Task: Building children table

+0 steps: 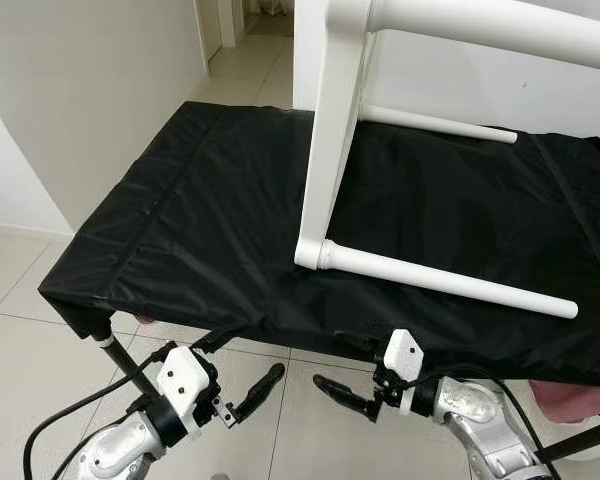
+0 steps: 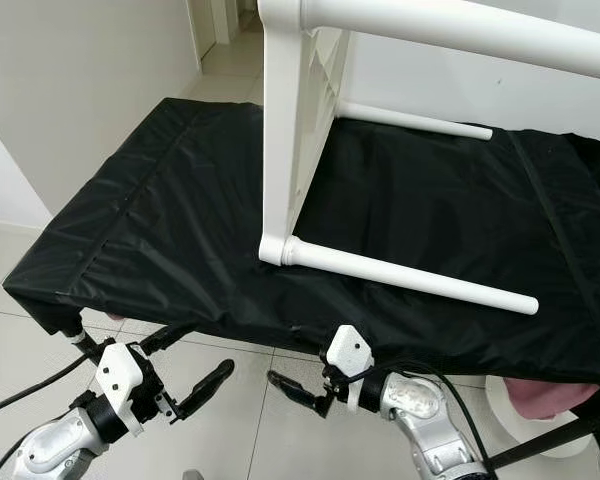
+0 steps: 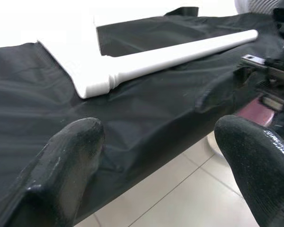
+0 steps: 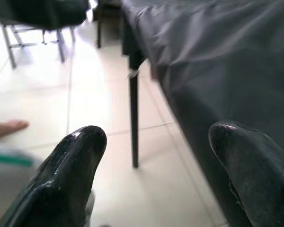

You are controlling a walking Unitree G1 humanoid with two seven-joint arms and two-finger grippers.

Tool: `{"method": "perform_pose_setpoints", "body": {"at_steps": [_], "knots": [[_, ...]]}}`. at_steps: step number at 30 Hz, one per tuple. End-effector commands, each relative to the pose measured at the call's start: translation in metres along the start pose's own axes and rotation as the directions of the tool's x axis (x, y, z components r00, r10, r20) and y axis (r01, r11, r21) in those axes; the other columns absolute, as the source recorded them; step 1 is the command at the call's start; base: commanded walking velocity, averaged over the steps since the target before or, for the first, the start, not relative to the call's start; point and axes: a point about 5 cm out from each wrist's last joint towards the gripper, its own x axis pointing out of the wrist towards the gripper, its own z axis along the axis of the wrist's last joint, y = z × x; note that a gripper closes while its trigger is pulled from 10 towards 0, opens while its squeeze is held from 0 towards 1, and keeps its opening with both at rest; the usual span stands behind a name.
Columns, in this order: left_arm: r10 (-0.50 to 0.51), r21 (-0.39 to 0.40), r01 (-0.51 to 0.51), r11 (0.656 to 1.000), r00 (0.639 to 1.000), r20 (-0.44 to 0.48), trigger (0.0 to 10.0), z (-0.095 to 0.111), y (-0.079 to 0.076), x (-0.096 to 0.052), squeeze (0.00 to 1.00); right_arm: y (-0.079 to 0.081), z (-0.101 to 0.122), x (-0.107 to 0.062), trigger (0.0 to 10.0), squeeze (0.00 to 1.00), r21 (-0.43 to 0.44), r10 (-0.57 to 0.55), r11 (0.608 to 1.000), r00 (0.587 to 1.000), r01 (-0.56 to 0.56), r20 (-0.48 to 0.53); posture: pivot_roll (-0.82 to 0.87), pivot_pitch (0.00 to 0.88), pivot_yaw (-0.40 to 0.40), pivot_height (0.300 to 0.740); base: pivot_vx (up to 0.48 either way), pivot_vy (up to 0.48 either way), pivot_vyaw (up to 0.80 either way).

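A white wooden table frame (image 1: 330,130) stands tilted on a table draped in black cloth (image 1: 200,200). Its flat end board rests on the cloth, and a round white rail (image 1: 450,280) runs from its foot to the right. A second rail (image 1: 440,124) lies farther back, and a thick one (image 1: 500,25) crosses at the top. My left gripper (image 1: 252,352) hangs open just in front of the table's front edge, pointing right. My right gripper (image 1: 335,365) is open too, facing left toward it. Both are empty and apart from the frame.
A black table leg (image 4: 134,118) stands on the light tiled floor (image 1: 20,270). Something pink (image 1: 570,395) sits under the table's right end. A white wall (image 1: 80,90) is on the left, with a doorway (image 1: 250,50) behind. What looks like a person's foot (image 4: 7,127) rests on the floor.
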Motion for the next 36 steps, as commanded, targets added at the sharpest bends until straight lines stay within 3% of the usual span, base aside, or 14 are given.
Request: {"method": "perform_pose_setpoints", "body": {"at_steps": [1,8,17,27,31,34,35,36], "knots": [[-0.069,0.003,0.069,0.998,0.997,-0.033,10.0,-0.005,-0.003,-0.002,0.0,0.003,-0.008,-0.004,10.0,0.0,0.027,0.069,0.997,0.997,-0.068,-0.042,-0.05,0.054,0.065,0.74,0.0,0.0,0.0],[-0.118,-0.017,0.116,0.993,0.986,-0.12,10.0,-0.02,-0.003,-0.015,0.0,0.003,-0.037,-0.023,10.0,0.0,0.09,0.215,0.976,0.953,-0.2,-0.214,-0.05,0.041,0.068,0.74,0.0,0.0,0.0],[-0.044,-0.073,0.026,0.997,0.963,-0.265,10.0,-0.062,0.005,-0.036,0.0,-0.002,-0.069,-0.036,10.0,0.0,0.15,0.191,0.978,0.91,-0.144,-0.368,-0.06,0.022,0.056,0.74,0.0,0.0,0.0],[-0.016,-0.089,-0.015,0.996,0.939,-0.343,10.0,-0.08,0.006,-0.043,0.0,0.002,-0.087,-0.046,10.0,0.0,0.21,0.2,0.971,0.874,-0.116,-0.442,-0.06,0.029,0.052,0.74,0.0,0.0,0.0],[0.042,-0.11,-0.095,0.989,0.912,-0.408,10.0,-0.097,0.01,-0.048,0.0,0.001,-0.099,-0.052,10.0,0.0,0.234,0.155,0.971,0.855,-0.041,-0.495,-0.06,0.035,0.046,0.74,0.0,0.0,0.0],[0.142,-0.137,-0.243,0.96,0.849,-0.509,10.0,-0.118,0.013,-0.06,0.0,0.007,-0.116,-0.059,10.0,0.0,0.274,0.057,0.954,0.826,0.121,-0.56,-0.06,0.039,0.045,0.74,0.0,0.0,0.0],[0.142,-0.137,-0.243,0.96,0.849,-0.509,10.0,-0.118,0.013,-0.06,0.0,0.007,-0.116,-0.059,10.0,0.0,0.274,0.057,0.954,0.826,0.121,-0.56,-0.06,0.039,0.045,0.74,0.0,0.0,0.0],[0.173,-0.13,-0.284,0.95,0.825,-0.538,10.0,-0.123,0.013,-0.064,0.0,0.01,-0.12,-0.06,10.0,0.0,0.28,0.029,0.946,0.815,0.165,-0.579,-0.06,0.042,0.045,0.74,0.0,0.0,0.0]]}}
